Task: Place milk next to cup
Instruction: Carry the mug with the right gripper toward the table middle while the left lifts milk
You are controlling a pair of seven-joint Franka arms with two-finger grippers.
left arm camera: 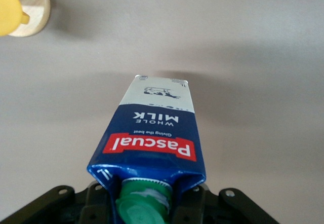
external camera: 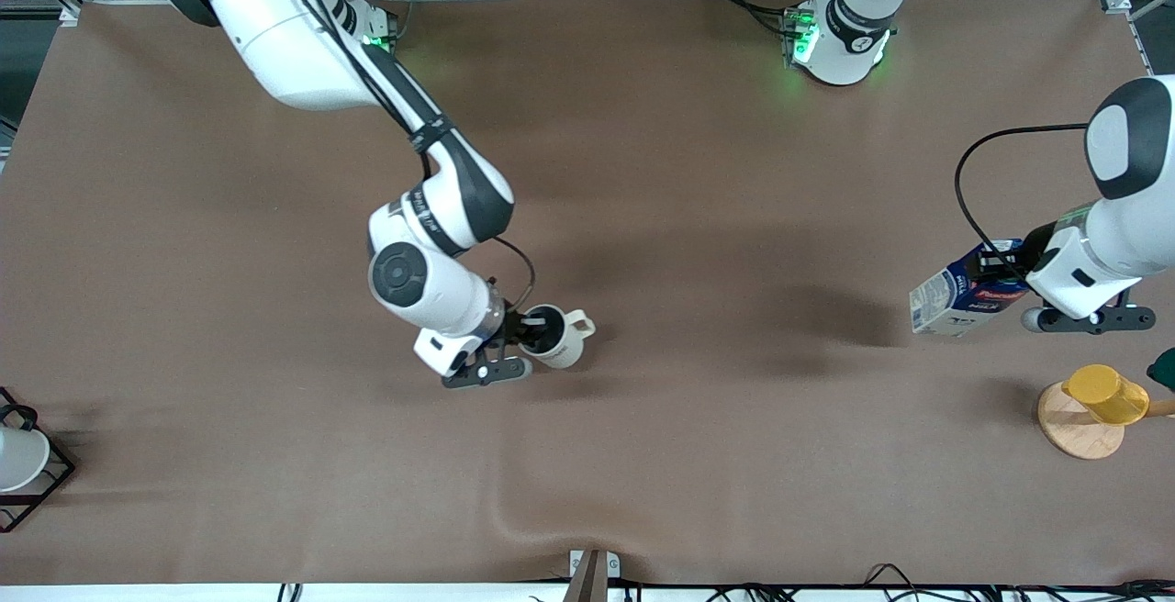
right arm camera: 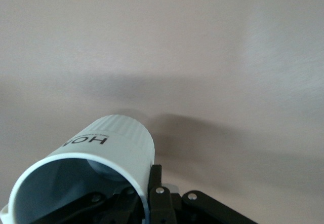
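Fingers of the left gripper (external camera: 999, 264) clamp the milk (external camera: 964, 295) aloft, the right gripper's (external camera: 525, 331) pinch the cup (external camera: 562, 336) rim; carry level, set upright beside it.

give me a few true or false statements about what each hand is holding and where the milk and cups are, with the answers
1. The left hand is shut on the milk at its cap end. True.
2. The milk stands upright on the table. False: it is tilted in the left hand, over the left arm's end of the table.
3. The right hand grips the cup by its rim, with a finger inside. True.
4. The milk and the cup are touching. False: they are well apart, the cup around the middle of the table.
5. The yellow cup sits on the round wooden stand, nearer the front camera than the milk. True.
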